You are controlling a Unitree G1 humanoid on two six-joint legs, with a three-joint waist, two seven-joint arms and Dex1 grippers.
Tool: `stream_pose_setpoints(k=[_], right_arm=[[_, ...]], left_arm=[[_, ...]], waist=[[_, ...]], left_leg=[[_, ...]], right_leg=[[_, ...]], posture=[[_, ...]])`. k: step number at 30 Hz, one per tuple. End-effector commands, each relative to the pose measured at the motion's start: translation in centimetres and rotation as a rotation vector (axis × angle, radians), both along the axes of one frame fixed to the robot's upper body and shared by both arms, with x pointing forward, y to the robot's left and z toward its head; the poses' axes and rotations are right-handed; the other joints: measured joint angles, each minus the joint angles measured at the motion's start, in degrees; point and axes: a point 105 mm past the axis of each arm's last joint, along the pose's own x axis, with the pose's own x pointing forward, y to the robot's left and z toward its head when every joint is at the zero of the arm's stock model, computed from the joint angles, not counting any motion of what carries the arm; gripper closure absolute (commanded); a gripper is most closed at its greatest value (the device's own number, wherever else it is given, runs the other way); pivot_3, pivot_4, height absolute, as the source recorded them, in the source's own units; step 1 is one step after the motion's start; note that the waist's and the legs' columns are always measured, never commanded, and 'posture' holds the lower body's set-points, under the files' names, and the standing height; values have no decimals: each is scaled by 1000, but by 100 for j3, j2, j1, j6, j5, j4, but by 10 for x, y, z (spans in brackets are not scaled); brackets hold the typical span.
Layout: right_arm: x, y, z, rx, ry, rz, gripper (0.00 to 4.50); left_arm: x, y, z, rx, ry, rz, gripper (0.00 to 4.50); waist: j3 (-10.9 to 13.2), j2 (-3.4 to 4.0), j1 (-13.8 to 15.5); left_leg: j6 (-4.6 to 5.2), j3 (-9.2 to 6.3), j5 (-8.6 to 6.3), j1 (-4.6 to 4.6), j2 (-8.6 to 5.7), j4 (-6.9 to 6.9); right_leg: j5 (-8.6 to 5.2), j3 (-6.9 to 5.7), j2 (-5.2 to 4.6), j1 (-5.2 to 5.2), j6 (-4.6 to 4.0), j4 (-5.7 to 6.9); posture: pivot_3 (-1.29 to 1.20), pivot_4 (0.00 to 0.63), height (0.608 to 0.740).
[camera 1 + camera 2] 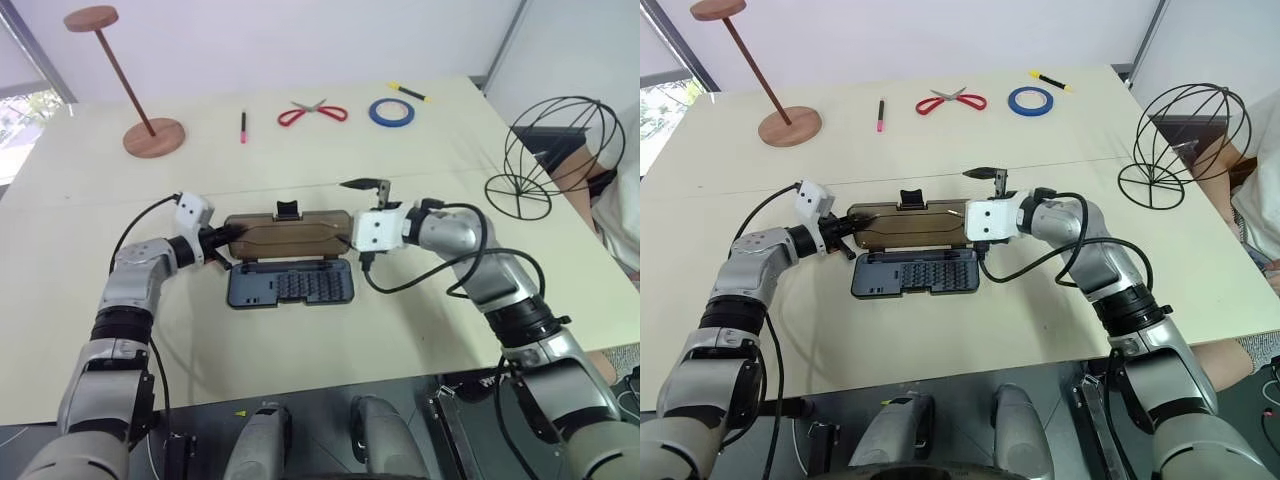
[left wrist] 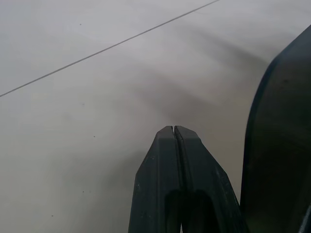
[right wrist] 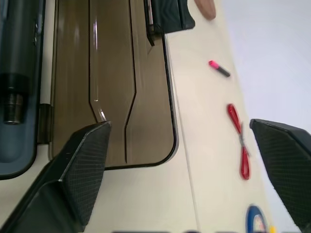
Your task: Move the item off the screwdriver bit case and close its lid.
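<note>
The screwdriver bit case point(image 1: 290, 285) lies open mid-table, its blue-grey tray nearest me. Hinged behind the tray is the smoky-brown lid point(image 1: 290, 235), with its black latch point(image 1: 287, 210) on the far edge. My left gripper point(image 1: 222, 240) is shut with nothing in it, its tips point(image 2: 173, 128) right beside the lid's left end point(image 2: 277, 145). At the lid's right end my right gripper point(image 1: 358, 215) is open wide; one finger point(image 3: 87, 160) overlaps the lid's corner and the other point(image 3: 284, 160) is off it. The item, a black wire globe point(image 1: 560, 155), stands on the table far right, away from the case.
At the back of the table are a wooden stand point(image 1: 150, 135), a pink pen point(image 1: 242, 127), red scissors point(image 1: 312, 113), a blue tape roll point(image 1: 392, 112) and a yellow marker point(image 1: 408, 92). A person point(image 1: 618, 190) sits at the right edge behind the globe.
</note>
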Motion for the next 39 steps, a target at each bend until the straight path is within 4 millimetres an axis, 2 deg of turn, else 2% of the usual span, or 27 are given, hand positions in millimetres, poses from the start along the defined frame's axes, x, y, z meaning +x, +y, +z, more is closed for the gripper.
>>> stream_pose_setpoints(k=[1, 5, 10, 20, 23, 25, 31, 34, 37, 39], right_arm=[[-2, -12, 44, 89, -20, -16, 22], [1, -31, 50, 114, 13, -74, 22], [4, -43, 42, 104, 27, -122, 22], [1, -33, 31, 143, 82, -103, 22], [-3, -29, 25, 163, 140, -71, 22], [-2, -28, 22, 210, 208, -77, 22], [-4, -1, 19, 486, 475, -80, 22], [-35, 20, 18, 575, 757, 0, 22], [-69, 26, 8, 524, 950, 63, 881], [-96, 28, -2, 463, 1065, 119, 1930]], left_arm=[[-2, -4, 18, 8, -74, -42, 4500], [-11, -3, 18, 25, -71, -75, 4500], [-30, 4, 24, 64, -64, -125, 4500], [-86, 22, 47, 132, -4, -202, 4500], [-95, 23, 51, 128, 22, -220, 4500], [-94, 23, 53, 120, 22, -215, 4500], [-50, 5, 72, 55, -59, -180, 4500], [-33, -15, 76, 72, -74, -261, 4500], [-22, -24, 74, 95, -71, -302, 4500], [-16, -32, 67, 126, -56, -340, 4500]], waist=[[0, 0, 8], [0, 0, 22], [0, 0, -15], [1, 2, -28], [1, 2, -7], [1, 2, 16], [0, 0, 112], [0, 1, 157], [0, 0, 143], [0, 0, 141]], left_leg=[[0, 0, 0, -1, 0, 1], [0, -1, 0, -2, 0, 1], [0, 0, 0, -1, 1, -1], [1, -1, -1, -2, 4, -5], [1, -1, -1, -2, 4, -5], [1, -1, -1, -2, 4, -4], [1, -5, 0, -1, 3, 8], [0, -4, 0, -6, 0, 8], [1, -5, 0, -12, -4, 8], [2, -5, -1, -13, -4, 8]], right_leg=[[0, 0, 0, 0, 0, 0], [0, 0, -1, 0, 0, -1], [0, 0, -1, -2, 0, 0], [-1, 1, -2, -5, -1, -1], [-1, 1, -2, -5, -2, -1], [-1, 0, -4, -3, -2, -1], [0, -5, 0, 1, -2, 5], [1, -5, -2, -2, -2, 5], [1, -6, -5, -4, -1, 0], [0, -6, -5, -4, -1, -1]], posture=[[0, 150, 740], [0, 150, 740], [0, 150, 740], [0, 150, 740], [0, 150, 740], [0, 150, 740], [0, 150, 740], [0, 150, 740], [0, 150, 740], [0, 150, 740]])
